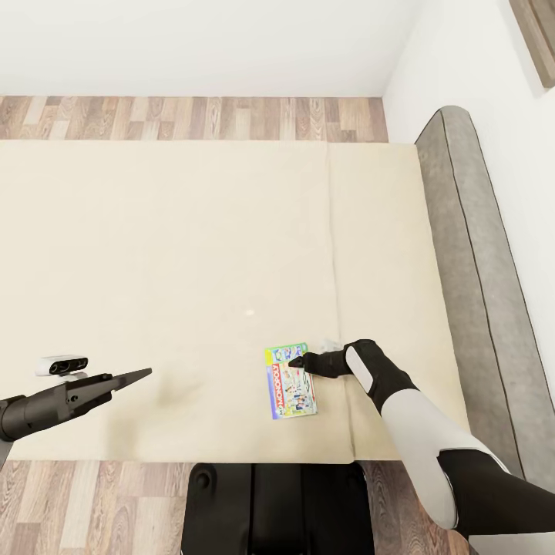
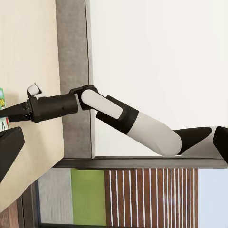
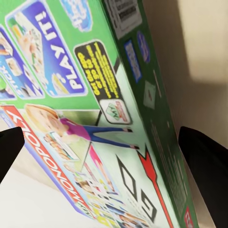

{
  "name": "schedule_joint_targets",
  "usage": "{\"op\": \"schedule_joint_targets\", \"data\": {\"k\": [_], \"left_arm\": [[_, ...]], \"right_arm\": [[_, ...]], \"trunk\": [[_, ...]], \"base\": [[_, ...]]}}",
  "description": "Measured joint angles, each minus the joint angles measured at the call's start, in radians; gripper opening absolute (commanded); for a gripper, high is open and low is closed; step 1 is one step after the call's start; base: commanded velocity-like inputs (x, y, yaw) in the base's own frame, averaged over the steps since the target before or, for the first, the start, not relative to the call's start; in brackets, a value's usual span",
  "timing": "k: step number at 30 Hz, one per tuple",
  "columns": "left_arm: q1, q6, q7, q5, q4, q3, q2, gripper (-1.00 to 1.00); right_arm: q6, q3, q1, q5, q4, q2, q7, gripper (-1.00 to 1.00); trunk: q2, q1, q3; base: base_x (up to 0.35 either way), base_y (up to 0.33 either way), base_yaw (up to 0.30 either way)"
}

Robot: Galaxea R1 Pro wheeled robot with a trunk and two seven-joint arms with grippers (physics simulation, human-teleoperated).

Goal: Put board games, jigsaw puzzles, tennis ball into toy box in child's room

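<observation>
The right pincer (image 1: pixel 297 362) is reaching across the bed (image 1: pixel 169 254) with its fingers spread wide, straddling the top right corner of the board game (image 1: pixel 290 381); in the right wrist view 1 dark fingertip (image 3: pixel 204 166) is sitting off each side of the box, not yet closing. The box is lying flat near the bed's front edge, its long axis running away from the robot. The left pincer (image 1: pixel 142 375) is hovering well apart, its opening unclear, so the right arm is plainly nearer.
</observation>
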Motion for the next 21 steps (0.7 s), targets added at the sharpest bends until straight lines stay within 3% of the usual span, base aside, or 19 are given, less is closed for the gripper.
{"op": "schedule_joint_targets", "data": {"k": [21], "left_arm": [[0.0,0.0,0.0,0.0,0.0,0.0,0.0,1.0]], "right_arm": [[-0.002,0.001,-0.001,0.012,0.0,0.0,0.0,1.0]], "trunk": [[0.0,0.0,0.0]], "base": [[0.0,0.078,0.0]]}}
